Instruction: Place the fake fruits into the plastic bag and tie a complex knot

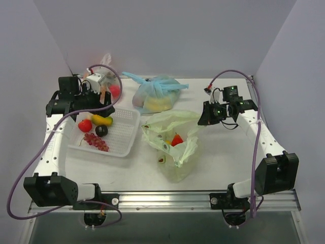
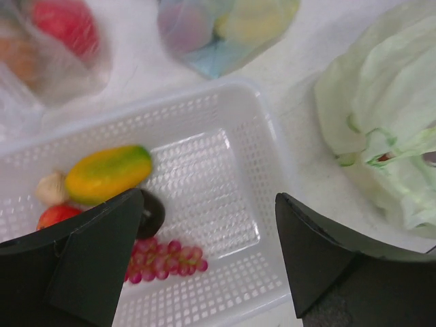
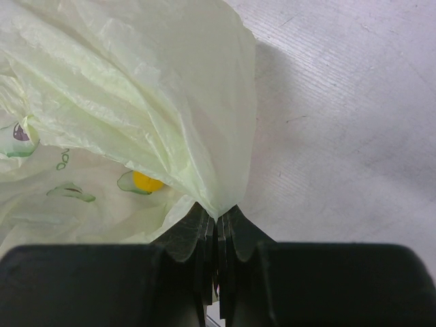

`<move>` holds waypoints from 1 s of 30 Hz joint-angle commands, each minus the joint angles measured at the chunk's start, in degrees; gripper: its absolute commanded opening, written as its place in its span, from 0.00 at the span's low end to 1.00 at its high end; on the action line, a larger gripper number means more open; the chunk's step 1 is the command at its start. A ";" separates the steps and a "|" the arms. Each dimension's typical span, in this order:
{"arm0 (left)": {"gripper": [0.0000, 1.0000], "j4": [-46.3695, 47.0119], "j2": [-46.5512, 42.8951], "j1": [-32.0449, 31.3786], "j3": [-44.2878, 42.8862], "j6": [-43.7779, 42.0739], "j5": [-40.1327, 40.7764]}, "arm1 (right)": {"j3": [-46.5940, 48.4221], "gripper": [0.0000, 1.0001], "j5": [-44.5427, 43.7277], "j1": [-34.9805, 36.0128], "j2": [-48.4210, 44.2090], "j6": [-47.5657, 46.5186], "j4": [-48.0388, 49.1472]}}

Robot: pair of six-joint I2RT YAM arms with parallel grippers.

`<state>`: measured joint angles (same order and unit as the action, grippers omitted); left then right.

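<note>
Holding a pinched fold of the plastic bag [image 3: 136, 102], the right jaws were shut tight on its rim, with no gap showing between them. The bag lay crumpled at the middle of the surface [image 3: 340, 102], its mouth turned toward the right arm. One red piece with a green top [image 1: 176, 140] was visible inside it.

The left jaws stood wide apart and gripped nothing, hovering over the white basket [image 1: 124, 129]. Five fruits lay in the basket:
- a grape bunch [image 2: 163, 259] at the near side
- a dark round piece [image 2: 153, 212] just beside the bunch
- a yellow-green long piece [image 2: 109, 174]
- a small beige piece beside it
- a red piece [image 2: 54, 214], partly hidden by the left finger

A blue knotted bag [image 1: 157, 94] sat beyond the basket and was well apart from the work.

Assessment: loading was part done and the knot had not been started. The step in hand was judged to be picking the next fruit. The left jaws should come straight down over one piece only and close across its narrow width, staying clear of the basket mesh. The grape bunch was lumpy and likely to slip, so it should be gripped at its middle. The right jaws should hold the rim steady and high enough to leave an opening. The film looked thin, and a hard pull risked dragging or tearing it.
</note>
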<state>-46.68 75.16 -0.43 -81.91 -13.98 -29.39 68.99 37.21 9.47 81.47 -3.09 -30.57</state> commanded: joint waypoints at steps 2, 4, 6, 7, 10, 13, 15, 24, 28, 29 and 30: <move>0.91 -5.02 -0.27 4.03 6.73 -3.96 10.54 | -0.35 0.00 0.67 0.37 -2.11 -0.51 -0.28; 0.92 -3.08 -0.19 4.38 10.00 -1.94 14.43 | -0.61 0.00 0.76 0.46 -2.02 -0.51 -0.28; 0.94 0.43 0.60 4.38 13.26 4.02 21.08 | -0.70 0.00 1.02 0.46 -1.93 -0.42 -0.28; 0.93 1.23 2.00 4.47 13.70 5.87 21.91 | -0.70 0.00 1.19 0.46 -1.93 -0.42 -0.28; 0.94 4.56 4.55 4.56 15.20 10.10 23.76 | -1.05 0.00 1.37 0.37 -1.93 -0.33 -0.20; 0.93 7.73 8.41 4.38 15.90 13.53 27.43 | -1.40 0.00 1.20 0.46 -2.10 -0.33 -0.37; 0.92 10.02 10.79 4.38 16.08 13.71 28.59 | -1.40 0.00 1.11 0.46 -2.19 -0.33 -0.28; 0.87 15.12 19.76 4.12 17.66 16.70 28.95 | -1.58 0.00 0.85 0.11 -2.02 -0.42 -0.37; 0.77 17.31 20.12 3.85 19.59 16.09 27.90 | -1.32 0.00 0.67 0.11 -1.67 -0.60 -0.46; 0.73 17.49 20.03 3.85 19.77 16.17 26.85 | -1.23 0.00 0.93 0.11 -1.49 -0.69 -0.46; 0.67 17.50 19.77 3.85 19.68 16.09 25.88 | -1.23 0.00 0.85 0.11 -1.40 -0.69 -0.46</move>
<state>-33.08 95.70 3.68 -62.11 1.58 -1.67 67.92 37.45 9.47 81.19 -3.11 -30.52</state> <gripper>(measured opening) 0.730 0.034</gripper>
